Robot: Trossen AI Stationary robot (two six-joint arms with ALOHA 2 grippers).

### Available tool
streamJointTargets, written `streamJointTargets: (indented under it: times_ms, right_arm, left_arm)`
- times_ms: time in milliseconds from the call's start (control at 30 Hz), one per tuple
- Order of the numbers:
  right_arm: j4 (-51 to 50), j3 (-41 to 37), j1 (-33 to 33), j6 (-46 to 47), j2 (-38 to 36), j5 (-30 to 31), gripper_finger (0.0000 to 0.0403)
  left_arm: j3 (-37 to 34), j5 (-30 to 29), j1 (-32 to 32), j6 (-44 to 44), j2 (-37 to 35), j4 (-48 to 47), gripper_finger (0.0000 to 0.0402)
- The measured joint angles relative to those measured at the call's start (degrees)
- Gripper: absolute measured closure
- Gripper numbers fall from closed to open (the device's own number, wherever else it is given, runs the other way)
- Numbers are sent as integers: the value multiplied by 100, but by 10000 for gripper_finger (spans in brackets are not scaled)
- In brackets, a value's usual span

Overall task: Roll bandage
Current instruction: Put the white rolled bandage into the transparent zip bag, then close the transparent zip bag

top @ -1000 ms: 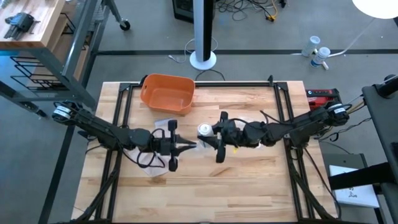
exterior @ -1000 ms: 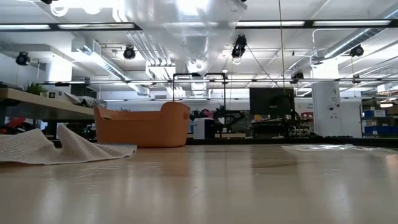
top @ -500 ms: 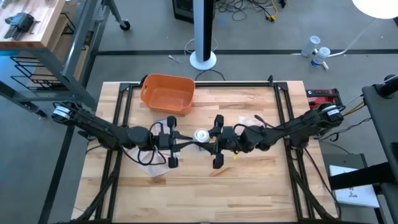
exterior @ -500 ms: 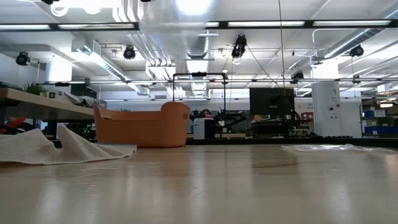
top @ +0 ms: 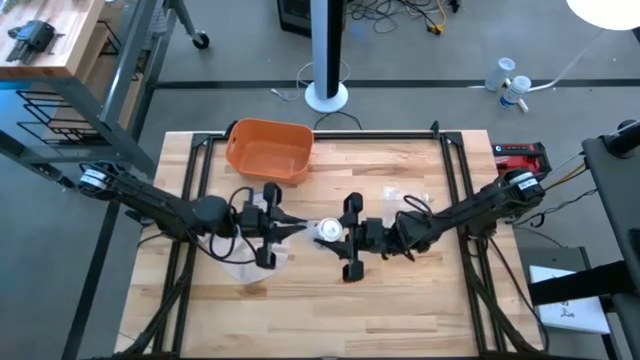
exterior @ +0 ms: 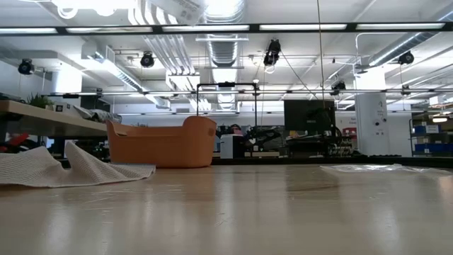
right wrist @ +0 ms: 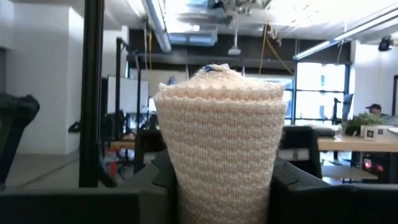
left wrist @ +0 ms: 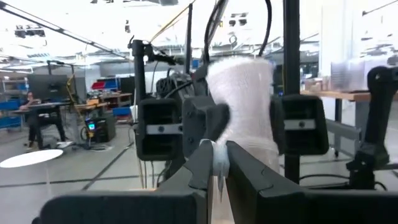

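Observation:
The bandage is a white knitted roll point(top: 328, 230), held in the air above the table's middle by my right gripper point(top: 334, 232). It stands upright between that gripper's fingers in the right wrist view, roll point(right wrist: 219, 149). A short loose tail runs from the roll to my left gripper point(top: 290, 228), which is shut on it. In the left wrist view the roll point(left wrist: 241, 106) stands just beyond the left fingertips. My left gripper pinches the bandage's thin loose tail point(left wrist: 219, 167) between its two fingertips, coming level from the table's left. The tail runs up to the roll, clear of the table. My right gripper pinches the roll's curved sides point(right wrist: 180, 186) between its two fingers, coming level from the table's right. The roll stands upright, its top end point(right wrist: 217, 78) above the fingers, lifted clear of the table.
An orange basket point(top: 268, 150) stands at the far left of the table. A clear plastic wrapper point(top: 405, 195) lies right of centre. A pale mesh sheet point(top: 248, 265) lies under the left arm and shows as mesh point(exterior: 49, 168) in the low view.
My right gripper has carried the roll toward the table's near edge and a little left. My left gripper has drawn back toward the table's left edge, its fingertips now at the roll's left side.

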Motion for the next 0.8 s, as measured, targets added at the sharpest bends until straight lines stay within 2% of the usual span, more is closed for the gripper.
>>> streamJointTargets:
  times_ms: [167,400,533,700,800]
  right_arm:
    - [-395,0,1,0,-53,1,253]
    - [-1090,16,57,106,-367,-18,183]
    - [-2328,132,89,337,-842,-76,142]
    - [-4385,433,101,808,-1516,-71,101]
    - [-5045,503,127,1196,-1791,-55,86]
  left_arm:
    - [0,73,0,-71,-2,27,381]
    - [0,73,-1,-89,-6,81,381]
    - [0,73,-2,-189,-13,201,381]
    - [-2,71,-7,-415,-13,494,381]
    - [-2,70,-7,-529,-13,646,381]
